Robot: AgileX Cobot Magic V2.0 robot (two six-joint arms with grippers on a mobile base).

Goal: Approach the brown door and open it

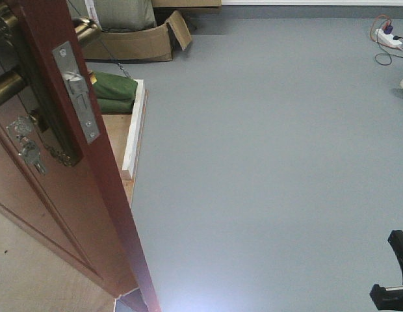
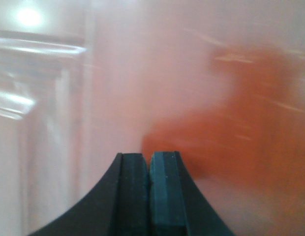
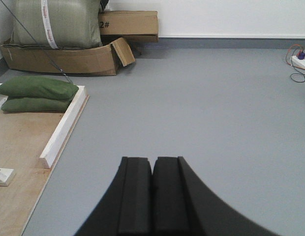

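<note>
Grey vinyl floor [image 1: 266, 162] filled most of the room, running back to a white wall with a dark skirting. The left gripper [image 2: 150, 162] had its two pads pressed together with nothing between them. It sat very close to a glossy, blurred reddish surface that was most likely the face of the brown door [image 2: 251, 123], though whether it touched could not be told. The right gripper [image 3: 152, 164] was likewise closed on nothing and pointed out over bare floor, well away from any object. In the front view the brown door [image 1: 71, 214] stood at the left with its edge turned toward the camera. Its silver latch plate [image 1: 77, 91] was free of any frame, and the brass lever handle [image 1: 6, 88] and hanging keys [image 1: 29, 153] showed on its face. Judging from this, the approach was done and the door was already swung ajar. Neither gripper was on the handle, so what remained looked like pushing the panel wider. Beyond the door edge lay a plywood base [image 3: 17, 147] bordered by a white wooden beam [image 1: 133, 130], with two green sandbags [image 1: 114, 91] stacked on it. This base could well limit how far the door might swing. Farther back a torn cardboard box [image 1: 140, 42] held a woven sack [image 3: 56, 22], and a power strip [image 1: 391, 39] with loose cable lay at the far right, clear of the door's path.
</note>
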